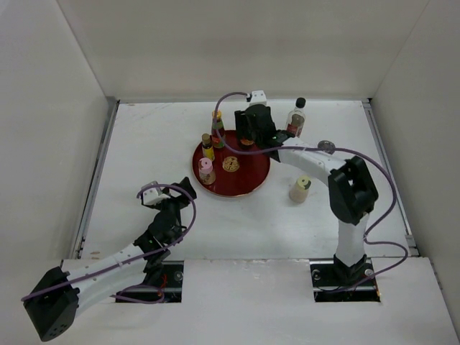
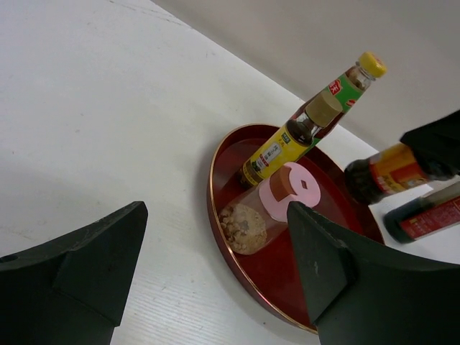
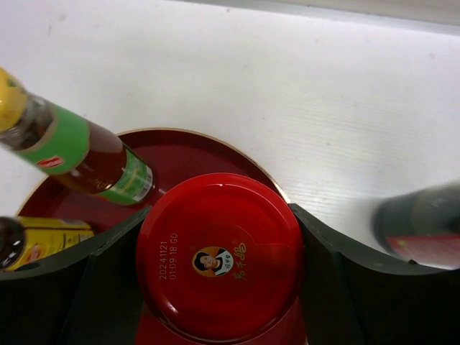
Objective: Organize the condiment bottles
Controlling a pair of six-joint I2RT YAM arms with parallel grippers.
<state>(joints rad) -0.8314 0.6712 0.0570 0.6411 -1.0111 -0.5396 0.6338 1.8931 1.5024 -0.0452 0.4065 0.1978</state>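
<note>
A round red tray (image 1: 248, 183) holds a green-yellow-capped red sauce bottle (image 1: 217, 126), a yellow bottle (image 1: 208, 147) and a pink-capped jar (image 1: 206, 170). My right gripper (image 1: 250, 131) is shut on the red-lidded jar (image 3: 219, 255) over the tray's far edge; both fingers press its lid. I cannot tell if the jar rests on the tray. The tall clear black-capped bottle (image 1: 297, 117) and the grey-topped cream shaker (image 1: 300, 189) stand on the table right of the tray. My left gripper (image 1: 171, 195) is open and empty, left of the tray, facing the pink-capped jar (image 2: 269, 205).
White walls enclose the table on three sides. A small grey round thing (image 1: 325, 145) lies right of my right arm's forearm. The tray has a gold emblem (image 1: 231, 164) at its centre. The right arm's purple cable loops over the table's right side.
</note>
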